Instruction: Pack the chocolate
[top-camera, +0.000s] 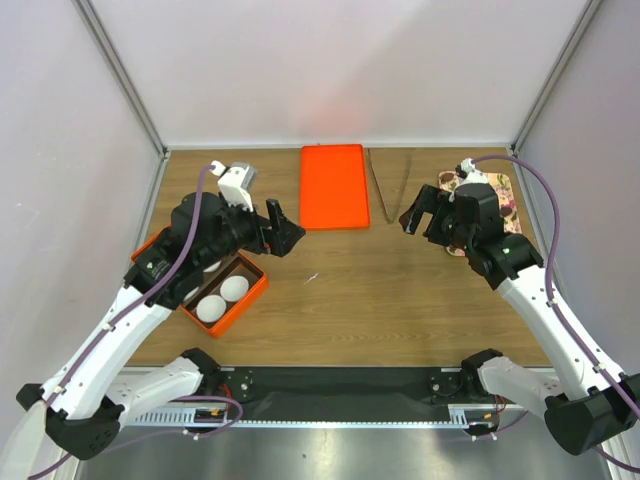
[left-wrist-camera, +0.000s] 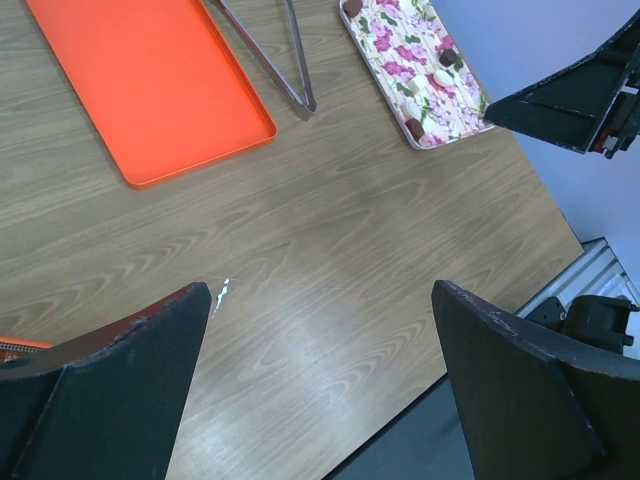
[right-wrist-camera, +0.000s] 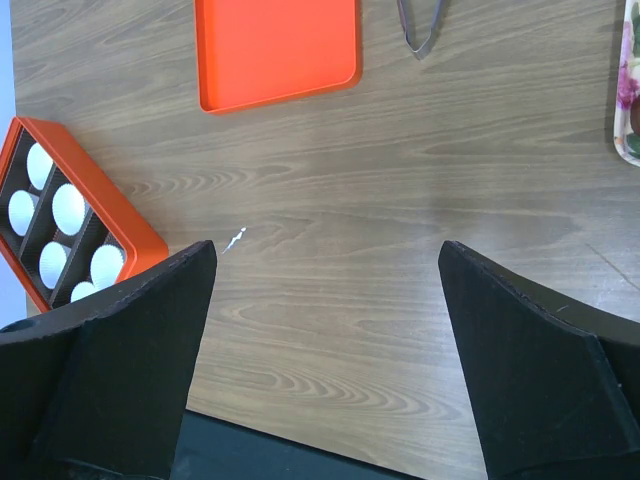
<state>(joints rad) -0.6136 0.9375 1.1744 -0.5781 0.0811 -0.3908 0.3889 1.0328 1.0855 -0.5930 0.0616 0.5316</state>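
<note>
Several small chocolate lumps, dark brown (left-wrist-camera: 415, 128) and pale tan (left-wrist-camera: 441, 78), lie on the floral plate (left-wrist-camera: 400, 50) at the far right of the table. In the top view the right arm covers most of that plate (top-camera: 506, 186). The orange box (top-camera: 243, 300) holding round white paper cups (top-camera: 234, 288) sits at the left, also in the right wrist view (right-wrist-camera: 120, 225). My left gripper (top-camera: 289, 226) is open and empty above bare wood right of the box. My right gripper (top-camera: 415, 211) is open and empty, left of the plate.
A flat orange lid (top-camera: 334, 186) lies at the back centre. Metal tongs (top-camera: 391, 186) lie between the lid and the plate, also in the left wrist view (left-wrist-camera: 292, 60). A small white speck (top-camera: 312, 278) is on the wood. Walls enclose three sides.
</note>
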